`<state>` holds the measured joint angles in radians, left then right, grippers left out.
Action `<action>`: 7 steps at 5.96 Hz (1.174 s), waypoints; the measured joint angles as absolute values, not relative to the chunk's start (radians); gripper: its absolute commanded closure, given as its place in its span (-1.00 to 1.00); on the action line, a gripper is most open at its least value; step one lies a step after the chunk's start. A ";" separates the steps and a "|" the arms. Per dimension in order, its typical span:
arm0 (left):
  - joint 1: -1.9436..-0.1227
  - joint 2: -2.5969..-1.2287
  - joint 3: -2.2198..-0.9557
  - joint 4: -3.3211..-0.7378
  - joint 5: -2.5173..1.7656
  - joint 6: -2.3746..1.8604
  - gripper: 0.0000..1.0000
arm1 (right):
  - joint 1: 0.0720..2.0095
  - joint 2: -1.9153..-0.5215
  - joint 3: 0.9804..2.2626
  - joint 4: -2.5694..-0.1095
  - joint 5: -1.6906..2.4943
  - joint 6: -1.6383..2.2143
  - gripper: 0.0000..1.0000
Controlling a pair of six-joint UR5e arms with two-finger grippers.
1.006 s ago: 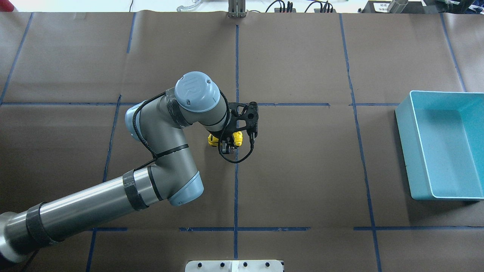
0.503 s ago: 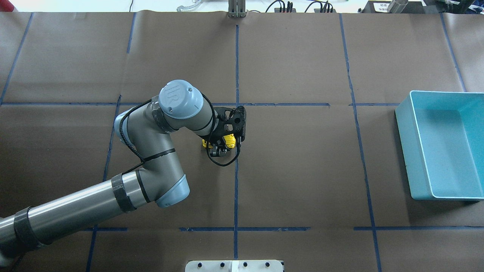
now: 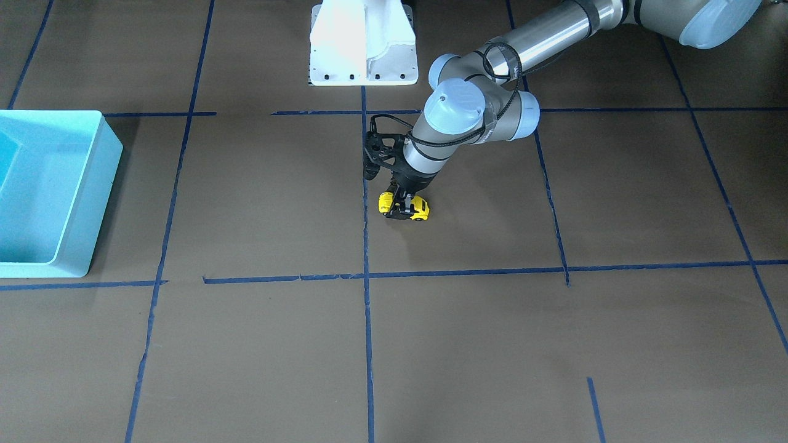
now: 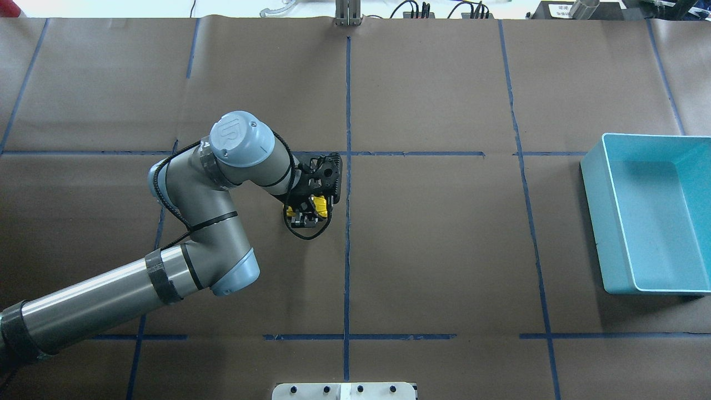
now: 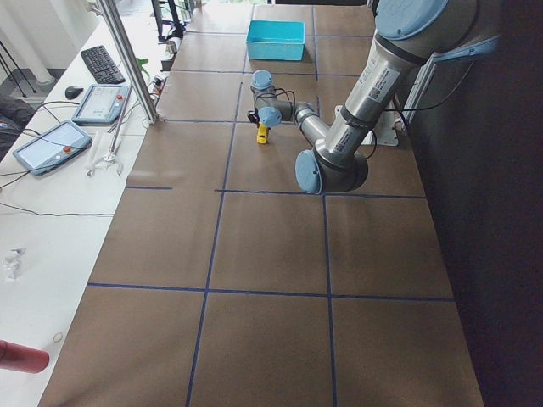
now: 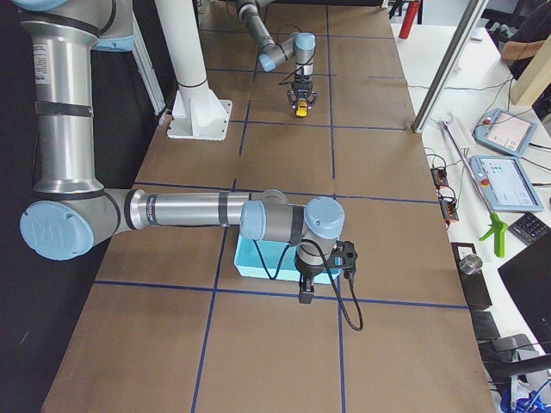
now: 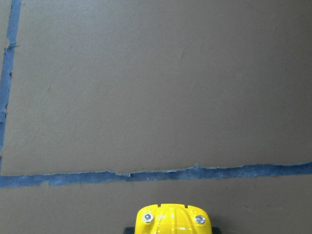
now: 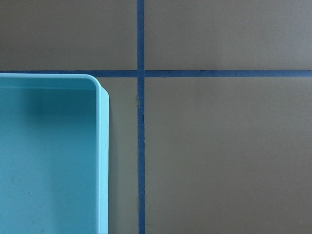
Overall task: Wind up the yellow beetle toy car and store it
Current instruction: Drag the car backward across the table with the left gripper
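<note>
Front-facing: the left jaws are closed on the yellow beetle toy car (image 3: 421, 210), near the middle of the tabletop (image 3: 246, 344). Overhead: the car is well apart from the turquoise bin (image 4: 593, 222) at the right edge. Right side view: the right jaws hang over a bin corner; I cannot tell whether they are open or closed.

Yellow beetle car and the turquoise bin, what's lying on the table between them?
No objects: the overhead view shows only brown paper and blue tape lines between the yellow beetle car and the turquoise bin.
</note>
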<state>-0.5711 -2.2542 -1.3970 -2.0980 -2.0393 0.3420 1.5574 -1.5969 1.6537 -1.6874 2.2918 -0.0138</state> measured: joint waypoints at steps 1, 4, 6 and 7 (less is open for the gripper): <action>-0.598 -2.212 -1.397 -2.149 -2.074 0.345 1.00 | 1.558 -1.597 1.654 -1.687 2.292 -0.014 -1.00; -0.684 -2.071 -1.401 -2.315 -2.205 0.350 0.98 | 1.557 -1.597 1.654 -1.687 2.292 -0.014 -1.00; -0.713 -1.957 -1.413 -2.428 -2.244 0.346 -0.99 | 1.557 -1.597 1.654 -1.687 2.292 -0.014 -1.00; -0.727 -1.905 -1.437 -2.455 -2.250 0.340 -1.00 | 1.557 -1.597 1.654 -1.687 2.292 -0.013 -1.00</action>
